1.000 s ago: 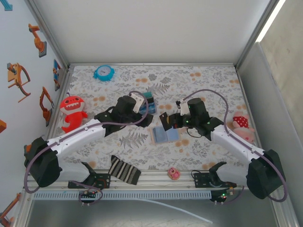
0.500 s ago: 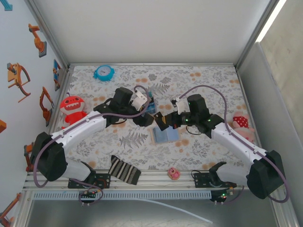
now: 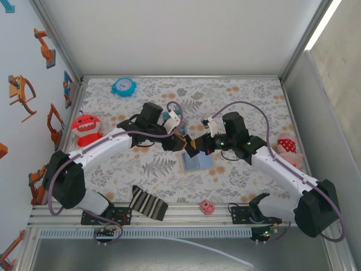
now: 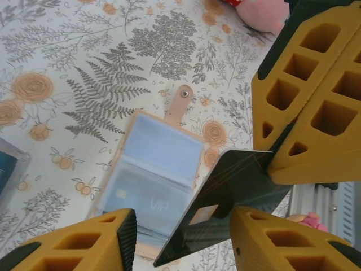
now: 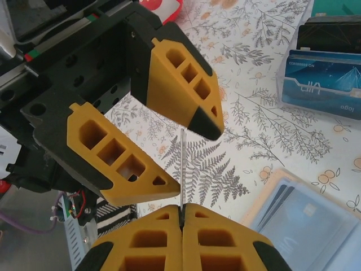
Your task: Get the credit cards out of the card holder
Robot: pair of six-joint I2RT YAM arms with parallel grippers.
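Just above the card holder (image 4: pixel 163 161), the right gripper (image 5: pixel 181 210) pinches a dark card (image 4: pixel 237 180) tight; the left gripper (image 4: pixel 180 234) (half open) straddles it.

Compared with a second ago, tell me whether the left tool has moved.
Yes. In the top view the left tool has swung right and closer to the open card holder, which has stayed put.

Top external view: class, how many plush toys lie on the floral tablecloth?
2. A red monster plush sits by the left edge; a pink plush lies by the right edge. A small pink object at the near edge is too small to identify.
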